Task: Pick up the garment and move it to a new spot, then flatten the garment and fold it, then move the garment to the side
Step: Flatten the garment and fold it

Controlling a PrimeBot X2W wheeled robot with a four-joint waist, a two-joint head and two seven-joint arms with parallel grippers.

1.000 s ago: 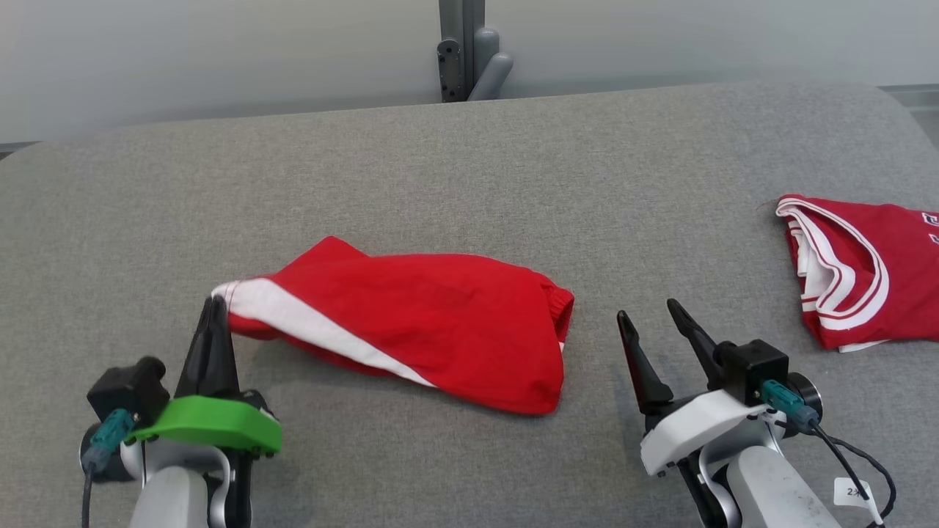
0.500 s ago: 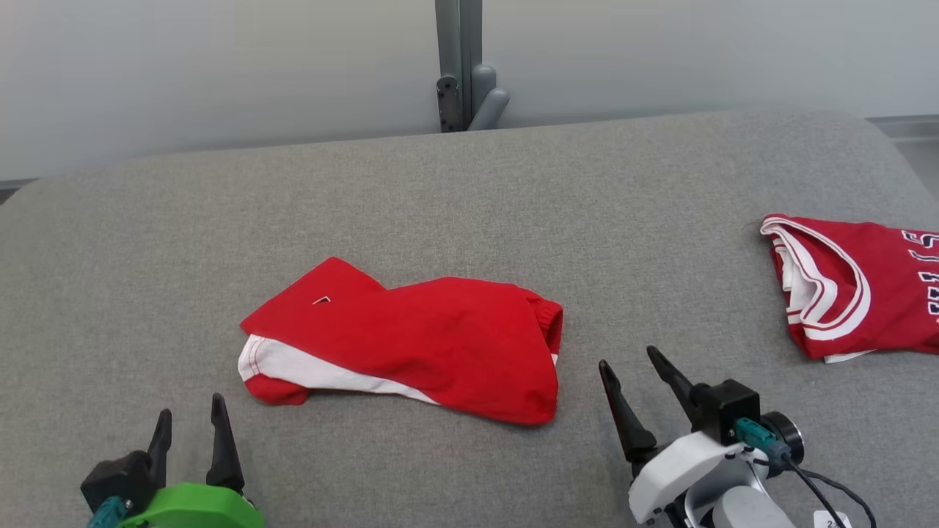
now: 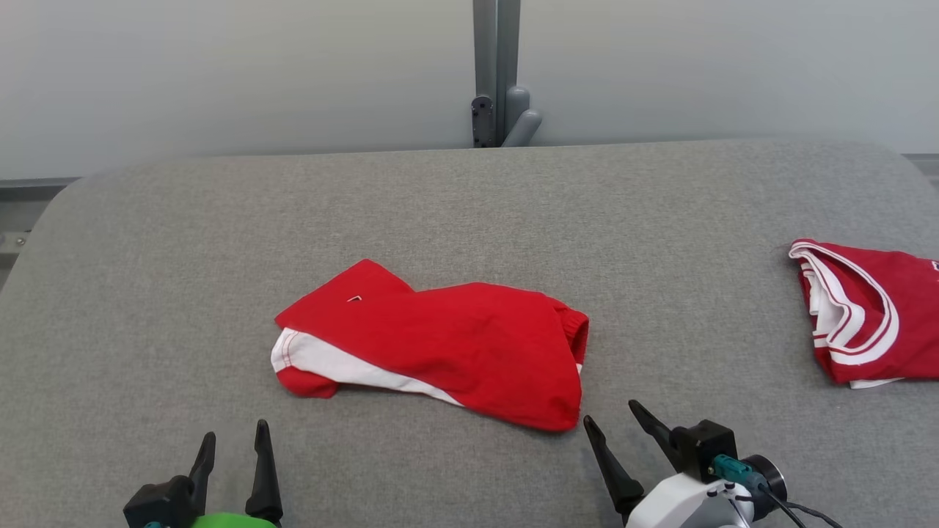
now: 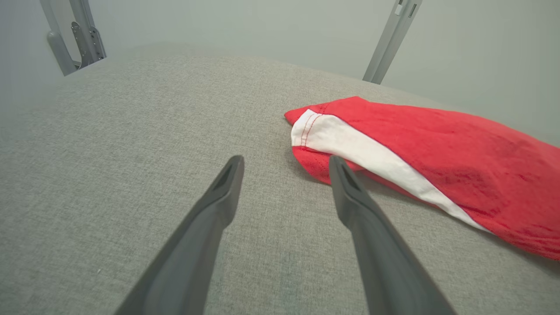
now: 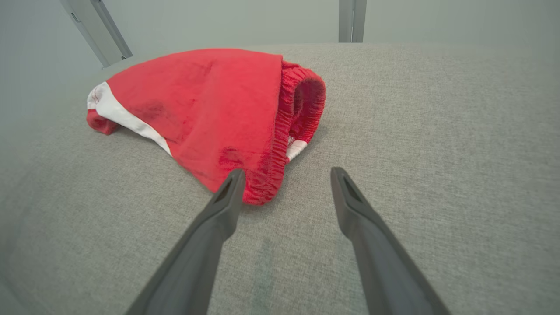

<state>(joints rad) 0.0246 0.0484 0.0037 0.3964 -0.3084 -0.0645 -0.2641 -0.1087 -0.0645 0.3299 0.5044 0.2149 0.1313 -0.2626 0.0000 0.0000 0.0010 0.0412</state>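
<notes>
A pale grey wall with a grey metal post stands behind a worktop covered in grey fabric. The garment, a pair of red shorts with a white side stripe, lies near the middle of the worktop, a little rumpled, with its long side running across the head view. The striped hem end points to the robot's left, and the gathered elastic waistband points to its right, where the right wrist view shows the opening gaping slightly. The left pincer sits at the lower left of the head view with its 2 dark fingers spread wide and nothing between them. It is nearer the robot than the striped end, with bare grey fabric between it and the garment. In the left wrist view 1 fingertip lines up with the red hem. The right pincer is at the lower right, also spread wide and empty, just beside the near corner of the waistband. In the right wrist view 1 fingertip meets that corner's edge, and I cannot tell whether it touches. A red-and-white jersey lies at the right edge of the worktop, well apart from the garment and cut off by the picture's border.
</notes>
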